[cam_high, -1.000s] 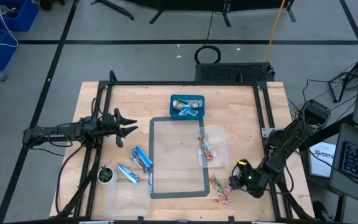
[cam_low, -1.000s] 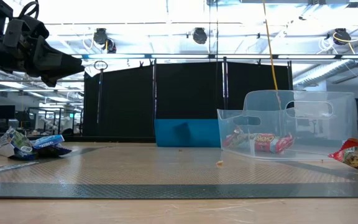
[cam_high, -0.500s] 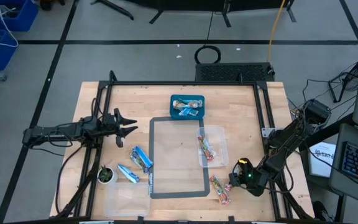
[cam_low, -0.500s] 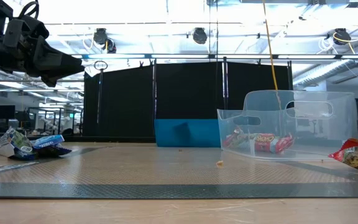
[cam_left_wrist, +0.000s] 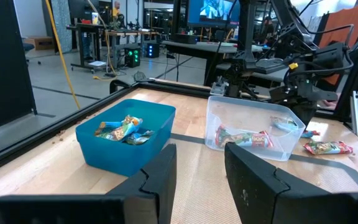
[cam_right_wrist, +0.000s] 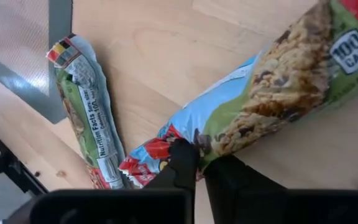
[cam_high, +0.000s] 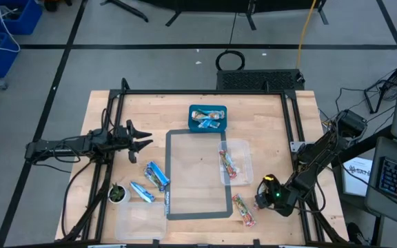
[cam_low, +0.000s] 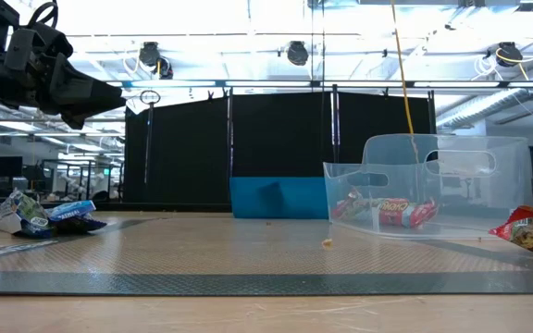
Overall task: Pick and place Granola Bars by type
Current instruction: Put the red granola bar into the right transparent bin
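- The right tool (cam_right_wrist: 197, 167) is down at the bench (cam_high: 274, 117), its fingers pinched together on the edge of a red-patterned bar (cam_right_wrist: 253, 112)'s wrapper; a second red-patterned bar (cam_right_wrist: 86, 118) lies flat just beside the held one, untouched.
- Judged from this, the sorting is partly done: the pinched bar is gripped but not yet lifted, and its neighbour waits.
- A little beyond that tool stands the clear bin (cam_high: 236, 162), holding at least one red-patterned bar inside.
- Farther off, across the grey mat (cam_high: 198, 176), three blue-wrapped bars (cam_high: 156, 176) lie loose on the bench, nearer the left tool, beside a small green-topped pot (cam_high: 118, 195); they are still to be sorted.
- The left tool (cam_high: 143, 140) hangs above the bench, fingers partly apart and holding nothing.
- Well ahead of it sits the blue bin (cam_left_wrist: 126, 143), with several wrapped bars heaped inside; their type is hard to tell.
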You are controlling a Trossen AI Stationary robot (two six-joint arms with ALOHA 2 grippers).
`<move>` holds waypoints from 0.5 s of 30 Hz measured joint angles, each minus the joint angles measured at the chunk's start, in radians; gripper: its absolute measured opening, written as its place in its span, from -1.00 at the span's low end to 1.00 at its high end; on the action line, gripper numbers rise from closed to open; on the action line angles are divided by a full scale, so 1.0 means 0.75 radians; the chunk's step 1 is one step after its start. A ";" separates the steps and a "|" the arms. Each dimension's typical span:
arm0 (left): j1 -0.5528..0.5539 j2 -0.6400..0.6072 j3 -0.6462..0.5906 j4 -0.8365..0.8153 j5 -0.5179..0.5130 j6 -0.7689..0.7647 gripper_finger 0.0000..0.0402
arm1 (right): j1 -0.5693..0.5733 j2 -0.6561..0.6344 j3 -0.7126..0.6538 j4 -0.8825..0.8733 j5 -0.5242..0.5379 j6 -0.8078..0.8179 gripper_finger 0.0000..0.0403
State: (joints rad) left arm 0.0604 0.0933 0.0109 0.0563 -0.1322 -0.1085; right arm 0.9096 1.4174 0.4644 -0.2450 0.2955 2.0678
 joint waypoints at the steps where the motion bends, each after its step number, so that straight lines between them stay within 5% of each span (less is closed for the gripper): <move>1: 0.000 0.000 0.000 0.000 0.000 0.000 -0.31 | 0.002 0.001 0.000 0.007 0.013 -0.016 -0.94; 15: 0.000 0.000 0.000 0.000 0.000 0.000 -0.31 | 0.110 -0.116 -0.004 0.265 0.436 -0.406 -1.00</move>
State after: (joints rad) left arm 0.0603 0.0933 0.0109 0.0563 -0.1322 -0.1087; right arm 0.9922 1.3307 0.4611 -0.0461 0.6223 1.7636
